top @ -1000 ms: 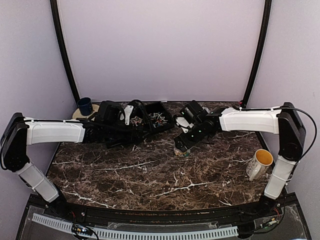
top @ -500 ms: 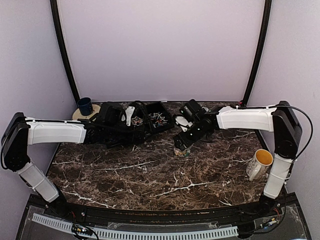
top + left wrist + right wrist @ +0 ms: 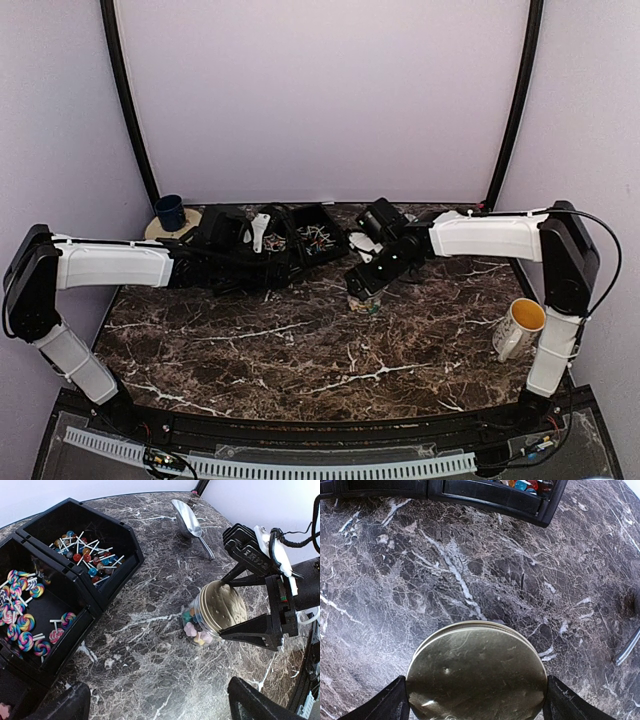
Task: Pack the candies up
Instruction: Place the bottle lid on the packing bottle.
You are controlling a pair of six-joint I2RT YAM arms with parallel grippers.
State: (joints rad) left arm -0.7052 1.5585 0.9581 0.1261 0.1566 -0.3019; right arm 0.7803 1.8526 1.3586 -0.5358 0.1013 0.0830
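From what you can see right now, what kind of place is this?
Probably a robot test booth, staged for candy packing: plain lilac walls enclose a marble-patterned table, two arms stand at its near edge, and a lidded jar holds candies.

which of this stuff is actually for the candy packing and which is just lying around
For the job:
- candies in the glass jar
- tan lid on that jar
- swirl lollipops and small lollipops in the black bins
- metal scoop, probably

Just lying about:
- blue cup
- white mug
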